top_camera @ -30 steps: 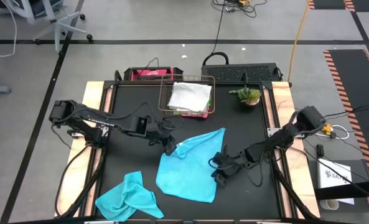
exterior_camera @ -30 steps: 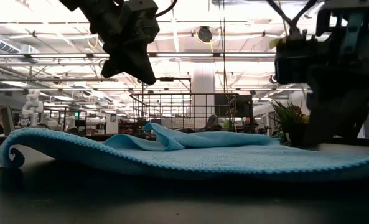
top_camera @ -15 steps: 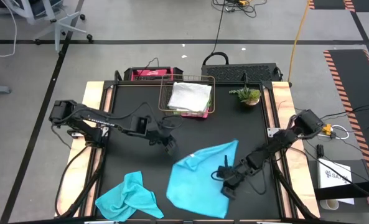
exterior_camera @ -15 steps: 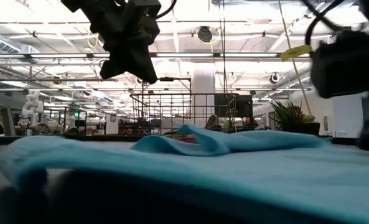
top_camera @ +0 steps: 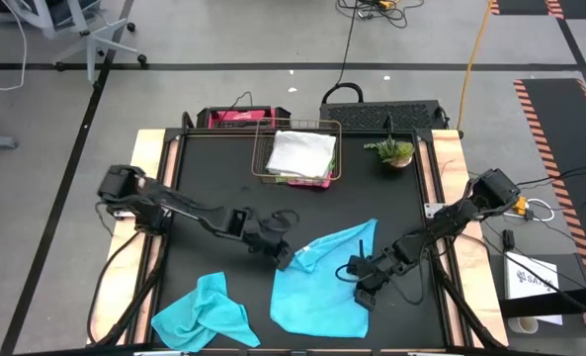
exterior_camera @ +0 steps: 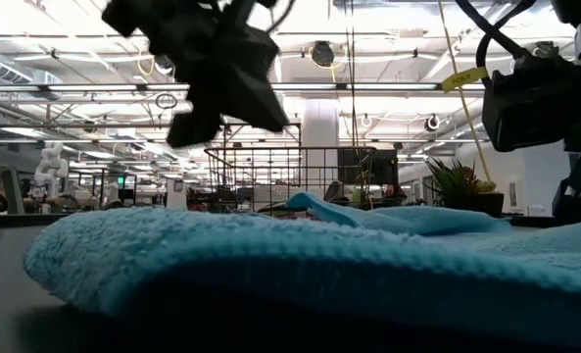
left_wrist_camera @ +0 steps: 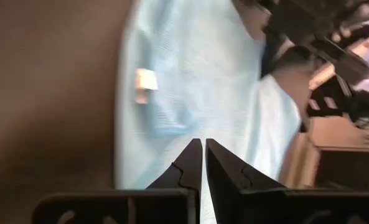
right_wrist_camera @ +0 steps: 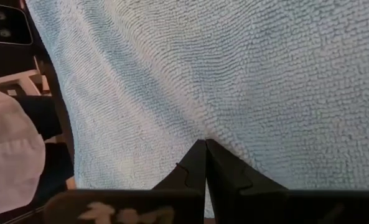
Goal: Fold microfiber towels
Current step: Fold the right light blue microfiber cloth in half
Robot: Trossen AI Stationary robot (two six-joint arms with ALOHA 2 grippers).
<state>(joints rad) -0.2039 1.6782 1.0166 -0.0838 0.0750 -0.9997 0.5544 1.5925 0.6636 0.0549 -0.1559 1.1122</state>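
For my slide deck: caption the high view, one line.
Both hands meet at a spread turquoise towel: left hand at its far-left corner, right hand shut on its right edge; another turquoise towel lies crumpled.

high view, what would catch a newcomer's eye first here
The large turquoise blue microfiber towel spread on the black table stands out most, near the front, right of centre. The left gripper sits at the towel's left corner and the right gripper is shut on its right edge. A second, crumpled turquoise blue towel lies at the front left, and a copper wire basket holding folded cloths sits at the back.
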